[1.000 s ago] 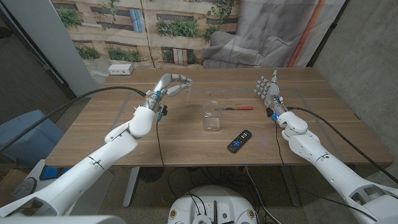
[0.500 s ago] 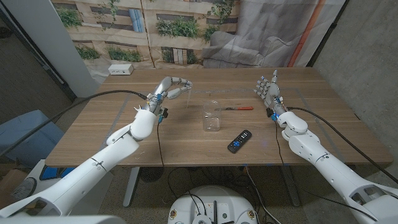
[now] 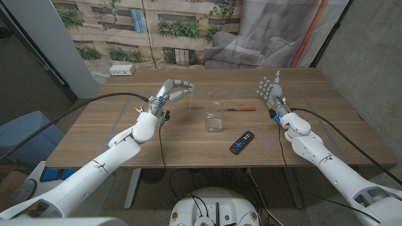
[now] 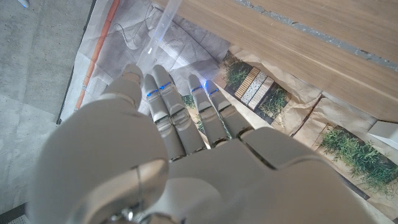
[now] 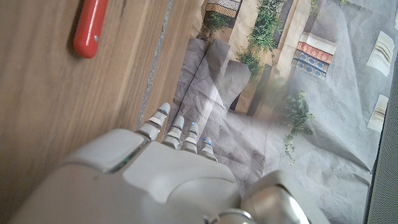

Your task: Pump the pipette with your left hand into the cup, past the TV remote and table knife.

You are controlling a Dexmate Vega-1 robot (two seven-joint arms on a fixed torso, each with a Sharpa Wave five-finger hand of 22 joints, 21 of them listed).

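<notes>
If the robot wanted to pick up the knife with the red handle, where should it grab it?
Probably by the red handle. The table knife lies flat on the table behind the cup, handle end pointing toward the right robot hand. The handle is thicker than the thin blade, so coming down from above on the right side and pinching across it looks easiest.

A wooden table (image 3: 113,132) stood on a grey floor (image 3: 25,94). Behind its far edge hung a backdrop (image 3: 157,25) printed with a building front and green plants, with crumpled grey sheeting (image 3: 276,31) beside it. A bare grey concrete wall (image 3: 370,56) closed one side. A white power strip (image 3: 122,69) lay at the table's far corner.
</notes>
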